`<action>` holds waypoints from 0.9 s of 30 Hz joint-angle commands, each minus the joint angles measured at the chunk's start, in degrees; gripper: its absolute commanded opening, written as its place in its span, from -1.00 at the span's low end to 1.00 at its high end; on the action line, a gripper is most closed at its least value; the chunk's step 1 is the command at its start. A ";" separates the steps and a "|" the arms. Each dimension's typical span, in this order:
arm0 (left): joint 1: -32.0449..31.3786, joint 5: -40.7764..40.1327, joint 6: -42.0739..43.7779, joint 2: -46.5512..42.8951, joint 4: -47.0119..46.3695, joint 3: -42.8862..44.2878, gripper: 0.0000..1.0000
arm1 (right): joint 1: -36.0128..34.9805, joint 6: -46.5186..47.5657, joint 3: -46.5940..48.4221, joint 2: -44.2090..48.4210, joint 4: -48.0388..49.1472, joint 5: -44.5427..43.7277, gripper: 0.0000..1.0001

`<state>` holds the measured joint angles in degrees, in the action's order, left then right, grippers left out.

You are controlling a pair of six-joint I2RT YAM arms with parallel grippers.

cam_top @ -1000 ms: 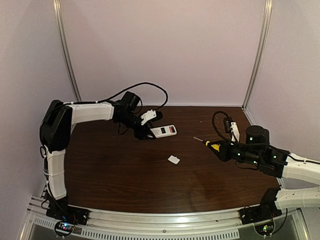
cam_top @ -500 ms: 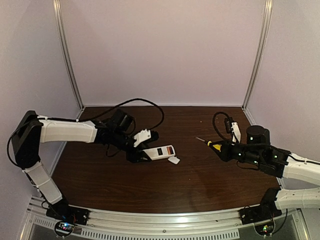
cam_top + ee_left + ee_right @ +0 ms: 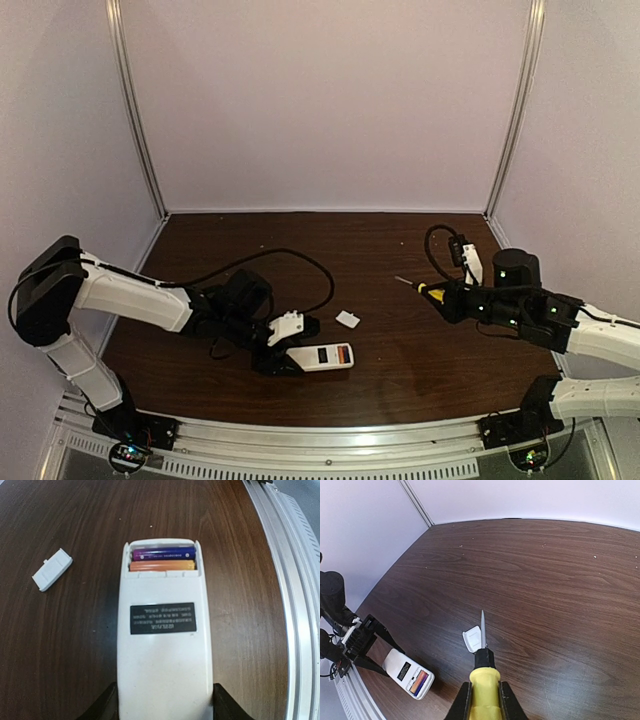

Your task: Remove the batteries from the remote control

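My left arm (image 3: 130,295) stretches low over the counter (image 3: 400,380), elbow out to the left. The left hand (image 3: 283,357) is clamped on one end of the remote control (image 3: 325,356), which sits back side up near the front edge. My right arm (image 3: 590,335) reaches in from the right, and the right hand (image 3: 452,298) is closed on the yellow-handled screwdriver (image 3: 425,289), tip pointing inward. The white lid (image 3: 348,319) lies between them, apart from the remote. Two batteries (image 3: 163,555), purple and orange, sit side by side in the open compartment.
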<state>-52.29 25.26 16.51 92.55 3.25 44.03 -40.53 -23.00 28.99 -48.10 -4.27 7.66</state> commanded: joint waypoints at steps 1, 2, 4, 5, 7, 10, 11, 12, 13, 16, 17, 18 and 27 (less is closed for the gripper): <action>-1.96 -0.92 -0.87 0.26 -10.07 -2.02 -0.97 | 0.62 1.28 2.04 0.69 -2.05 -0.91 -1.00; -2.26 -1.28 -0.88 0.92 -10.39 -2.05 -0.96 | 0.63 1.34 2.11 0.64 -2.07 -0.84 -1.00; -2.90 -1.84 -0.47 2.21 -10.30 -1.74 -0.96 | 0.72 1.38 2.14 0.41 -1.97 -0.85 -1.00; -2.98 -2.14 -0.16 2.84 -10.27 -1.58 -0.95 | 0.76 1.35 2.19 0.19 -1.89 -0.84 -1.00; -3.12 -2.59 0.37 3.89 -10.26 -1.06 -0.91 | 0.80 1.38 2.24 -0.14 -1.68 -0.60 -1.00; -3.13 -3.31 1.17 5.57 -9.35 0.38 -0.80 | 0.88 1.38 2.42 -0.87 -1.44 -0.24 -1.00; -3.16 -3.88 1.28 6.22 -9.10 0.82 -0.74 | 0.89 1.38 2.60 -1.06 -1.44 -0.25 -1.00; -3.11 -4.57 1.25 6.83 -8.64 1.32 -0.69 | 0.89 1.38 2.72 -1.18 -1.59 -0.27 -1.00; -3.08 -4.79 1.63 7.39 -7.97 1.85 -0.63 | 0.94 1.50 2.82 -1.21 -1.63 -0.28 -1.00; -3.09 -4.88 3.13 8.73 -6.37 3.03 -0.42 | 1.03 1.56 2.87 -1.23 -1.77 -0.35 -1.00; -3.12 -4.87 3.58 9.04 -5.99 3.27 -0.37 | 1.07 1.55 2.83 -1.29 -1.80 -0.32 -1.00; -3.10 -5.01 3.76 9.23 -5.63 3.57 -0.35 | 1.07 1.56 2.83 -1.36 -1.85 -0.33 -1.00; -3.08 -4.95 3.79 9.42 -4.96 4.14 0.94 | 1.33 1.64 3.35 -2.78 -1.54 -0.05 -1.00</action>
<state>-55.13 20.73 19.79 101.43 -1.43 46.76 -39.75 -22.22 30.61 -50.06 -5.85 7.70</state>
